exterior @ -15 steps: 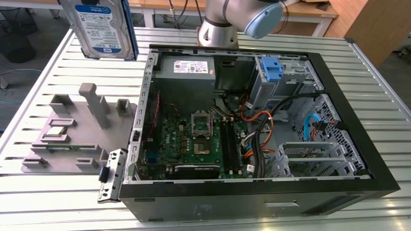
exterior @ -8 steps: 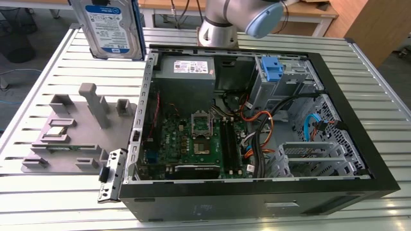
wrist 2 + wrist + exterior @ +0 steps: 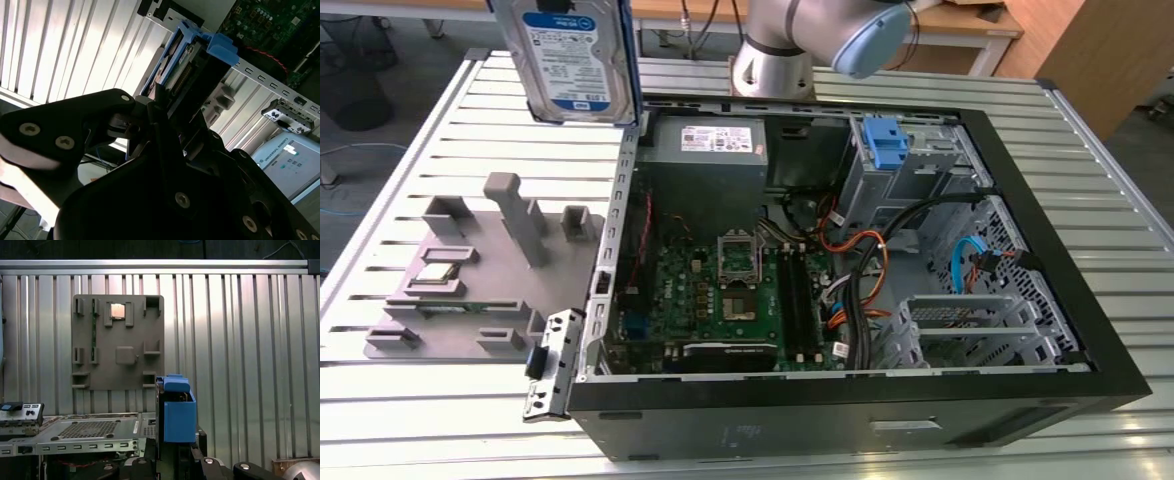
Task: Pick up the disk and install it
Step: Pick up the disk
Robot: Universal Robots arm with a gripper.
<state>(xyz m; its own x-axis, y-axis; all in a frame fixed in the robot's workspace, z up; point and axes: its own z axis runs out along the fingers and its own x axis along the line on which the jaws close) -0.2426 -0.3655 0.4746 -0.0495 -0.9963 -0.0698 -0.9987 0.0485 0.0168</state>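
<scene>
Nearest to us in the exterior view, the black computer case (image 3: 854, 410) lies open on the slatted metal table (image 3: 400, 420), its front wall toward the table's near edge. Inside it we see a grey drive cage (image 3: 974, 325) by the near corner on the exterior view's right. Past that is the green motherboard (image 3: 720, 300), with orange and blue cables (image 3: 867, 250) running beside it. Just outside the case, on the exterior view's left, a grey fixture plate (image 3: 454, 310) rests on the slats. It carries upright posts and a small processor chip (image 3: 438, 272) seated in one pocket. Farther back in the case sit the grey power-supply box (image 3: 707, 150) and a lone blue bracket (image 3: 887, 145) standing in the far drive bay. Toward the table's far edge the disk (image 3: 574, 60) hangs upright in the air, clear of the table, with its blue-and-white label facing us. It is near the case's far corner on the exterior view's left. In the second wrist view the gripper (image 3: 157, 105) pinches the disk, its black fingers (image 3: 120, 102) closed on it from both sides and the blue-bracketed end pointing away. In the first wrist view that blue end reaches over the slats just beside the case wall, with the fixture plate beyond it. The arm (image 3: 781, 50) rises at the table's far edge behind the case.
</scene>
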